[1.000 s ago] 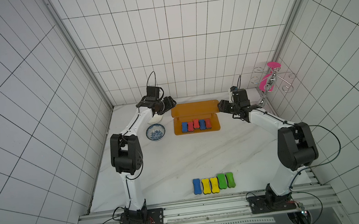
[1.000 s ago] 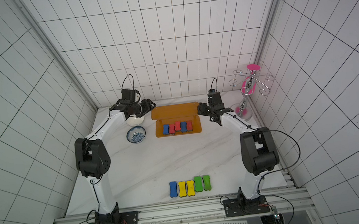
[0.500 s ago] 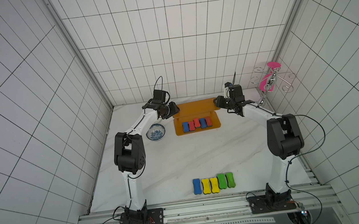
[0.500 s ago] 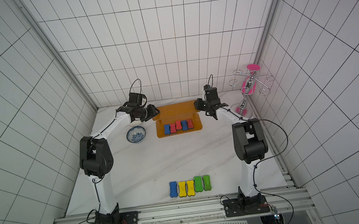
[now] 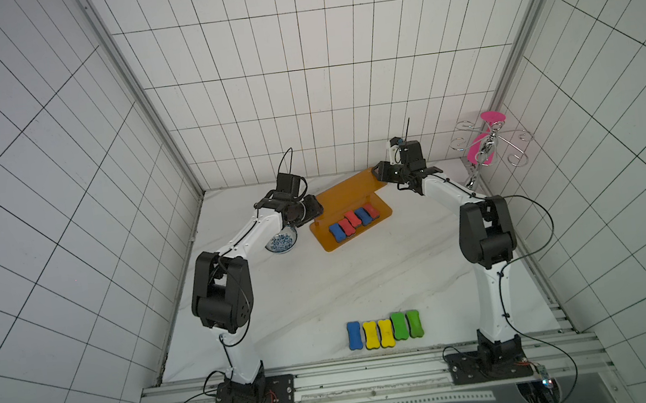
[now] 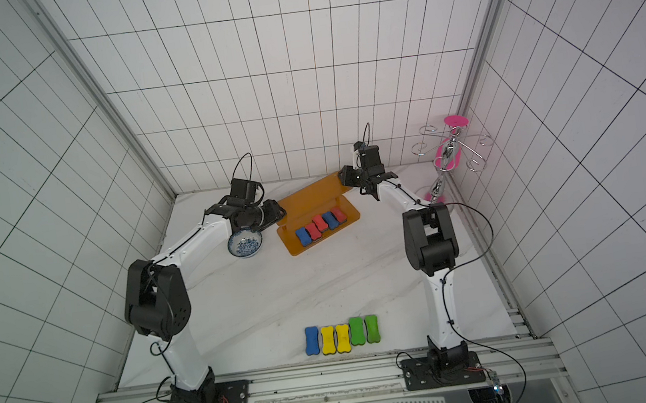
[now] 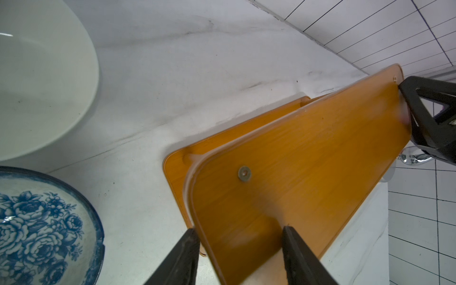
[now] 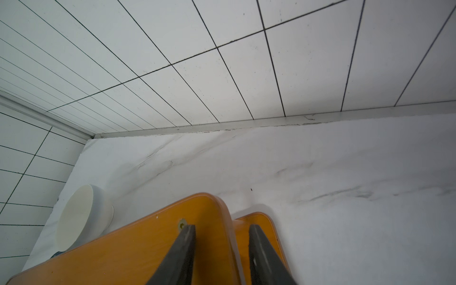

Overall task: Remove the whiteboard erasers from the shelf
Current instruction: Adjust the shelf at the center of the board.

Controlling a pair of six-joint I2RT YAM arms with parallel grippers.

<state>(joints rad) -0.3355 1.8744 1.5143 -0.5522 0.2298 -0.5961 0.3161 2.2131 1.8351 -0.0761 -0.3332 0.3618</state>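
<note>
The orange-brown shelf (image 5: 345, 191) (image 6: 308, 200) stands askew at the back of the table, its right end swung toward the back wall. Several red and blue whiteboard erasers (image 5: 353, 222) (image 6: 320, 224) lie in a row on its lower board. My left gripper (image 5: 316, 207) (image 7: 240, 237) is part open around the left end of the top board (image 7: 308, 160). My right gripper (image 5: 378, 170) (image 8: 220, 234) is part open around the right end (image 8: 148, 241). One blue, two yellow and two green erasers (image 5: 385, 331) (image 6: 342, 336) lie in a row near the table's front edge.
A blue-patterned bowl (image 5: 282, 241) (image 7: 37, 222) sits just left of the shelf under my left arm, with a white bowl (image 7: 37, 74) (image 8: 81, 217) behind it. A chrome hook stand (image 5: 486, 145) (image 6: 451, 149) with a pink piece on it stands in the back right corner.
Both grippers came in to the ends of the shelf's top board. The shelf has turned from square to askew, with its right end nearer the back wall.
</note>
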